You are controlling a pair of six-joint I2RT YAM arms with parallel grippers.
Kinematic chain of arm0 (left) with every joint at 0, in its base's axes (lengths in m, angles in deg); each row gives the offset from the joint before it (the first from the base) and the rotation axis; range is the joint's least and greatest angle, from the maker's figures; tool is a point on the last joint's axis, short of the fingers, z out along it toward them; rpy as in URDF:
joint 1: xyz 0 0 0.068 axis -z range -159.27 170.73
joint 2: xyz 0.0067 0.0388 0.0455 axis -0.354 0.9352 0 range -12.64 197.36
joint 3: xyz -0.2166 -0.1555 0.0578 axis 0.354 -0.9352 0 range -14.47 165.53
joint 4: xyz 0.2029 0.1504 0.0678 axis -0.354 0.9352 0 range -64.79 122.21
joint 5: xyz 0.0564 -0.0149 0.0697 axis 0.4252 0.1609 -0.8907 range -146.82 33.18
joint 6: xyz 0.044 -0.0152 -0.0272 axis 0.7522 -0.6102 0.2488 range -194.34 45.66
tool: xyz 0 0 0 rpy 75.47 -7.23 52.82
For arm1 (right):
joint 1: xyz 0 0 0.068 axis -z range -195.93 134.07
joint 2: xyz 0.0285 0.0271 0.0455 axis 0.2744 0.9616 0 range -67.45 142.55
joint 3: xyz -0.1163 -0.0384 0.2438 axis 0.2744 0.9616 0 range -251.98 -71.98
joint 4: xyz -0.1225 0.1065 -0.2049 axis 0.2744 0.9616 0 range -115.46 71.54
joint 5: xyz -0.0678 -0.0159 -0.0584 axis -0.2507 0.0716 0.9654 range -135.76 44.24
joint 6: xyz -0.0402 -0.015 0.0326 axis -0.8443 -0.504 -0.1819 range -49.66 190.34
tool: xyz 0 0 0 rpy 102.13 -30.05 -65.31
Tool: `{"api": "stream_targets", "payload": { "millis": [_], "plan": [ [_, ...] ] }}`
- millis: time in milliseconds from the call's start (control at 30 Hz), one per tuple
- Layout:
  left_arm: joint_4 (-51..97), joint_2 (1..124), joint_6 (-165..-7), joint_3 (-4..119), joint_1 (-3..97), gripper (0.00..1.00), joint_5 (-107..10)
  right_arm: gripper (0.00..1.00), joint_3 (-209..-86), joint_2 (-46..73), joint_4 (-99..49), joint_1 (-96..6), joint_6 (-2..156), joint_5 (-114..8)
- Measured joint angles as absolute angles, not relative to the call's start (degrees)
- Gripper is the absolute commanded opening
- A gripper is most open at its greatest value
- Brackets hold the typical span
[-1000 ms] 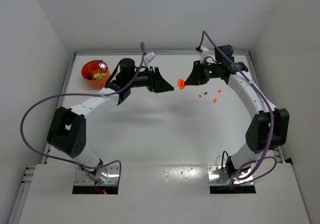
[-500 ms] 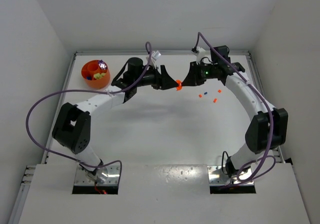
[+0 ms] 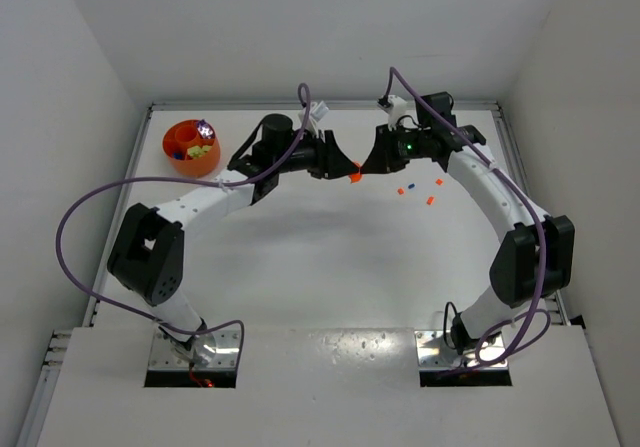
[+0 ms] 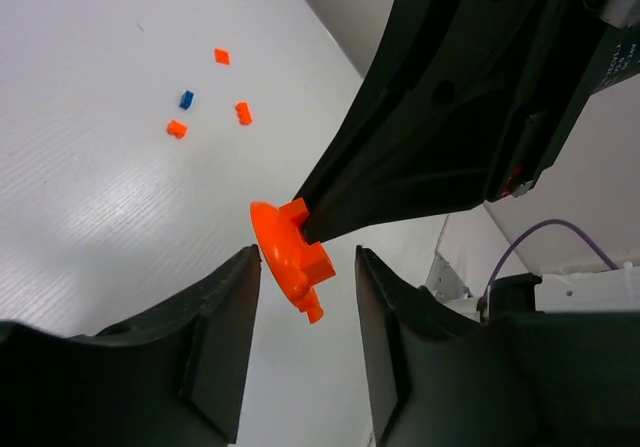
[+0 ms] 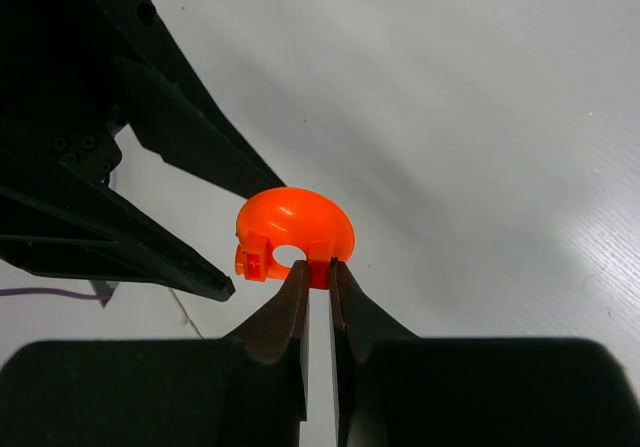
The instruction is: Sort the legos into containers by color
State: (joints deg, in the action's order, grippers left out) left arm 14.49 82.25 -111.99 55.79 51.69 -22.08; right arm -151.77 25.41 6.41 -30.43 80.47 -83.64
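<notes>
Orange bowl (image 3: 176, 159) sits far left with bricks (image 3: 200, 150) inside. Left gripper (image 4: 305, 302) reaches rightward on an extended arm, jaws apart, one on each side of the round orange lego (image 4: 285, 252), neither touching. Right gripper (image 5: 318, 272) pinches its rim, mid-air, between both arms. Loose legos (image 3: 418, 189) lie further right.

Enclosure was all white: back wall (image 3: 320, 27), left wall (image 3: 50, 117) and right wall (image 3: 590, 117) were plain panels. Table (image 3: 300, 267) was white ribbed sheet, metal rail (image 3: 220, 104) along its far edge. White board (image 3: 330, 387) covered the near edge. Light was even, shadows soft.
</notes>
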Motion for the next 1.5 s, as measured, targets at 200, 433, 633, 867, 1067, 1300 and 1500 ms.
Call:
{"api": "stream_targets", "payload": {
  "millis": [200, 433, 633, 867, 1067, 1300, 1500],
  "plan": [
    [15.0, 82.3, -111.4, 55.8, 51.9, 0.39, -22.4, 0.0, -151.8, 25.4, 6.5, -30.4, 80.5, -83.4],
    [15.9, 82.3, -110.7, 55.9, 51.9, 0.34, -22.3, 0.0, -151.8, 25.4, 6.7, -30.4, 80.4, -83.4],
    [16.7, 82.4, -110.2, 56.3, 52.1, 0.24, -22.4, 0.02, -151.8, 25.4, 6.8, -30.4, 79.8, -83.3],
    [17.1, 82.4, -108.7, 56.4, 52.4, 0.11, -22.6, 0.29, -151.8, 25.4, 7.2, -30.5, 79.0, -82.9],
    [20.3, 81.7, -104.8, 55.4, 52.6, 0.03, -25.1, 0.46, -151.8, 25.0, 7.2, -30.9, 79.2, -83.2],
    [26.4, 75.9, -100.0, 51.6, 50.0, 0.01, -25.3, 0.54, -151.8, 22.9, 7.5, -30.6, 79.1, -81.3],
    [32.5, 73.9, -92.3, 51.4, 47.3, 0.36, -25.5, 0.54, -148.0, 21.0, 7.2, -30.6, 77.7, -77.8]
  ]
}}
